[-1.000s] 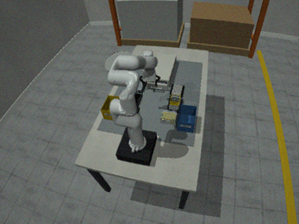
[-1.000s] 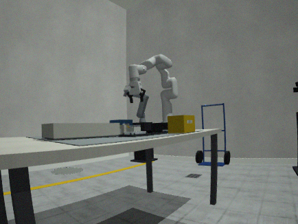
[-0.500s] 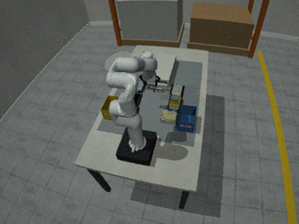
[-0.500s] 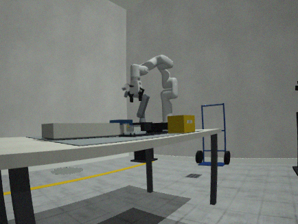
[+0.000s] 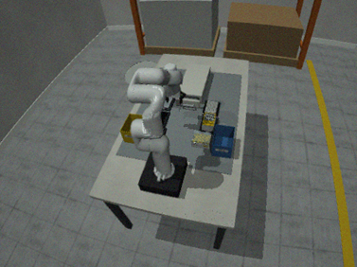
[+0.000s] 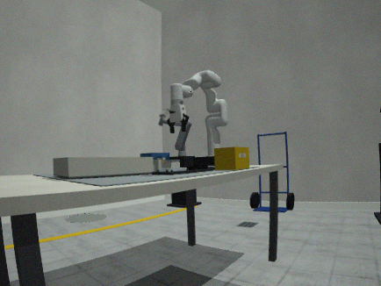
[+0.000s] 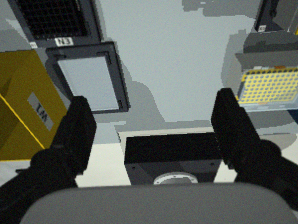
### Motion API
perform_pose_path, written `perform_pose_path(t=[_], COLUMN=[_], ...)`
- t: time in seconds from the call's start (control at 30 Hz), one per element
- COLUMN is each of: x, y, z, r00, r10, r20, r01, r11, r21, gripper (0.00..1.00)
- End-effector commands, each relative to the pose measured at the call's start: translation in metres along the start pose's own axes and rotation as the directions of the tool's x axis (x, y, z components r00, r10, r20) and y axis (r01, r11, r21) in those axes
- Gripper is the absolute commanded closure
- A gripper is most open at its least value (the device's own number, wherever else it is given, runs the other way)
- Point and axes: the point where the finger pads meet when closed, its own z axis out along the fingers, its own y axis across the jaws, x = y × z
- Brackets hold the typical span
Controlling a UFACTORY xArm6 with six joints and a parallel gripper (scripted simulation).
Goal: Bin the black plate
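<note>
In the wrist view, the black gridded plate lies in a dark nest at the top left, with the label N3 at its edge. Beside it is an empty dark nest frame with a light floor. The yellow bin W1 is at the left edge; it also shows in the top view and the exterior view. My gripper is open and empty. It hangs well above the grey mat, short of the N3 nest and to the right of the bin.
A plate of yellow tips lies to the right. The blue bin and two yellow-topped plates stand on the mat's right side. The grey cooler is at the back. My black base is at the near end of the bench.
</note>
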Motion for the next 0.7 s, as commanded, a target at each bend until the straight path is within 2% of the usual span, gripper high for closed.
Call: perform_pose_path(t=[0.0, 0.53, 0.67], x=[0.005, 0.019, 0.021], y=[-0.012, -0.077, -0.086], z=[0.004, 0.038, 0.042], r00=[1.0, 1.0, 1.0], r10=[0.001, 0.001, 0.001], r20=[-0.005, -0.005, -0.005], r01=[-0.001, -0.001, -0.001], r11=[1.0, 1.0, 1.0], r21=[0.0, 0.001, 0.001], gripper=[0.0, 0.0, 0.0])
